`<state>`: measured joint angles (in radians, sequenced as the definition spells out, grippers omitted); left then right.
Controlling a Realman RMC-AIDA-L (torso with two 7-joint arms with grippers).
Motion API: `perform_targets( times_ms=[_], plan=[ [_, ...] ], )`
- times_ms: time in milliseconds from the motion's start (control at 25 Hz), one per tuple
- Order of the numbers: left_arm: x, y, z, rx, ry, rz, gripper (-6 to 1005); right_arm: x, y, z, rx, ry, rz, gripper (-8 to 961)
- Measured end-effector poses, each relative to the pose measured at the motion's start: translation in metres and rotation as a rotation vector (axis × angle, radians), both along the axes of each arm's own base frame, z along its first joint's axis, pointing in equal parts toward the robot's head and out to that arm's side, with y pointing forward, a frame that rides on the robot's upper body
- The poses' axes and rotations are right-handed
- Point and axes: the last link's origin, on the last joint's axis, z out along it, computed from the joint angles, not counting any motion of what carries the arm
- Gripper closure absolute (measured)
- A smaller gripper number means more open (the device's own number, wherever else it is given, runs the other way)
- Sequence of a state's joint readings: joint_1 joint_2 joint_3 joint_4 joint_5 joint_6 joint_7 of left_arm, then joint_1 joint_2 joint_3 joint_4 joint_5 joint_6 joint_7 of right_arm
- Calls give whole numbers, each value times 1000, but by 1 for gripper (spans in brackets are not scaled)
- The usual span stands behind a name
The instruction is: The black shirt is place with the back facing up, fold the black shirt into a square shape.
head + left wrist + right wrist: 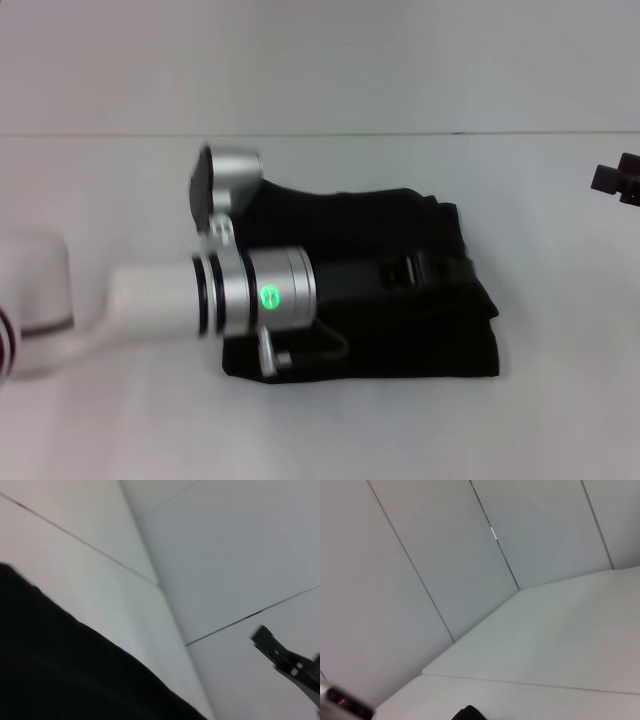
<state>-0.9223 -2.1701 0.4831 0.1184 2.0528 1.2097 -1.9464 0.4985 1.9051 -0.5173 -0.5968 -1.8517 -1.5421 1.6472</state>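
Left gripper (415,270) (finger state indeterminate) lies over limp, light black shirt (400,335); grip a doubled hem beneath.

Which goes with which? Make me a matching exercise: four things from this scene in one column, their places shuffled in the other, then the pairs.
1. black shirt
2. left gripper
3. right gripper
4. green light

A. near the head view's right edge, clear of the shirt
B. on the silver wrist of the left arm
C. above the shirt
D. lying folded on the white table

Pairs: 1-D, 2-C, 3-A, 4-B
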Motion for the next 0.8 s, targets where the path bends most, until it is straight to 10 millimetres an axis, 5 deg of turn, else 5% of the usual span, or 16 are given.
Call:
perform_targets(
  times_ms=[200, 600, 800],
  plan=[
    [-4, -19, -1, 64, -112, -38, 970, -1, 6, -2, -4, -23, -7, 38],
    [8, -31, 60, 124, -328, -315, 506, -9, 31, -10, -139, -44, -176, 39],
    [-13, -37, 83, 173, -140, -570, 393, -23, 45, -23, -271, -92, -275, 39]
  ],
)
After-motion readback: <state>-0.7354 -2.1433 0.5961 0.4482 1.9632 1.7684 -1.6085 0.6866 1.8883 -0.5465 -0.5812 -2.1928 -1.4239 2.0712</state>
